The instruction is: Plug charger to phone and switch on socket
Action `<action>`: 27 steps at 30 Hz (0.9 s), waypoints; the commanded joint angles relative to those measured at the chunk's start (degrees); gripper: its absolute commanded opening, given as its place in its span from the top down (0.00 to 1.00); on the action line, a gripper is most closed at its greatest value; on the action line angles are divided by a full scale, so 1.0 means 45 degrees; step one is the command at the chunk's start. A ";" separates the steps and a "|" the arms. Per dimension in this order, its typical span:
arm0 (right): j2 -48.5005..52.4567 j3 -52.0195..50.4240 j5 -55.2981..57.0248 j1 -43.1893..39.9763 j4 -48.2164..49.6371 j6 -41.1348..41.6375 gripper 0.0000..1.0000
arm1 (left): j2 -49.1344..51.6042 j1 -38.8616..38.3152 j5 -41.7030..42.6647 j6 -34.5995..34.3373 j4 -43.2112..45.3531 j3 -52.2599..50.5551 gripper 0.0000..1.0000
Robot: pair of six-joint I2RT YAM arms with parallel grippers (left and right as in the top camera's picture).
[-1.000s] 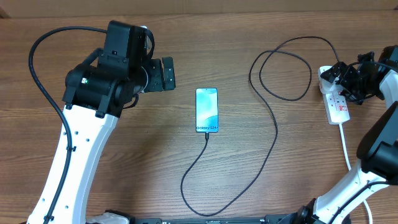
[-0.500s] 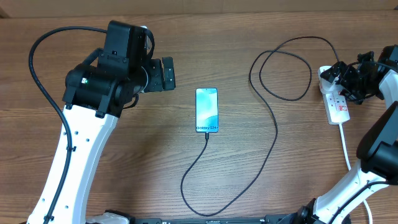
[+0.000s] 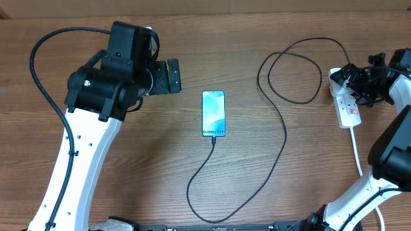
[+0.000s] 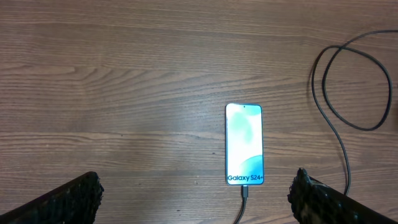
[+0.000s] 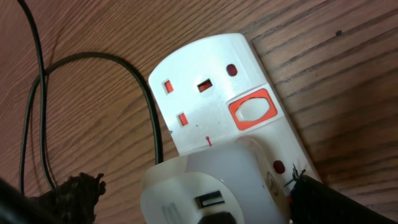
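The phone (image 3: 214,113) lies screen up mid-table, its light blue screen reading "Galaxy S24+" (image 4: 244,143). The charger (image 3: 284,138), a thin black cable, has its connector tip (image 4: 245,191) in the phone's bottom edge. It loops down, up and round to the socket (image 3: 349,109), a white power strip at the right. My left gripper (image 3: 174,76) (image 4: 196,199) hangs open to the left of the phone. My right gripper (image 3: 354,81) (image 5: 202,202) is open, its fingers either side of a white adapter (image 5: 211,180) plugged into the socket (image 5: 205,81). A red-rimmed switch (image 5: 252,111) sits just beyond the adapter.
The socket's white cord (image 3: 356,151) runs down toward the right arm's base. The charger's upper loop (image 3: 295,67) lies left of the socket, also seen as black cable (image 5: 152,118) in the right wrist view. Bare wooden table (image 3: 141,167) surrounds the phone.
The right arm has shifted very slightly over the socket. The left arm, phone and cable have not moved.
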 commanded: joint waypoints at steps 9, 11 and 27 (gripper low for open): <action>0.0257 -0.0651 -0.0738 0.0491 -0.1020 0.0287 0.00 | 0.0092 -0.0083 -0.0170 0.0248 0.0029 0.0160 0.00; 0.0257 -0.0651 -0.0738 0.0491 -0.1141 0.0287 0.00 | 0.0092 -0.0083 -0.0165 0.0248 0.0029 0.0160 0.00; 0.0257 -0.0622 -0.0743 0.0461 -0.0962 0.0481 0.00 | 0.0092 -0.0083 -0.0165 0.0248 0.0029 0.0160 0.00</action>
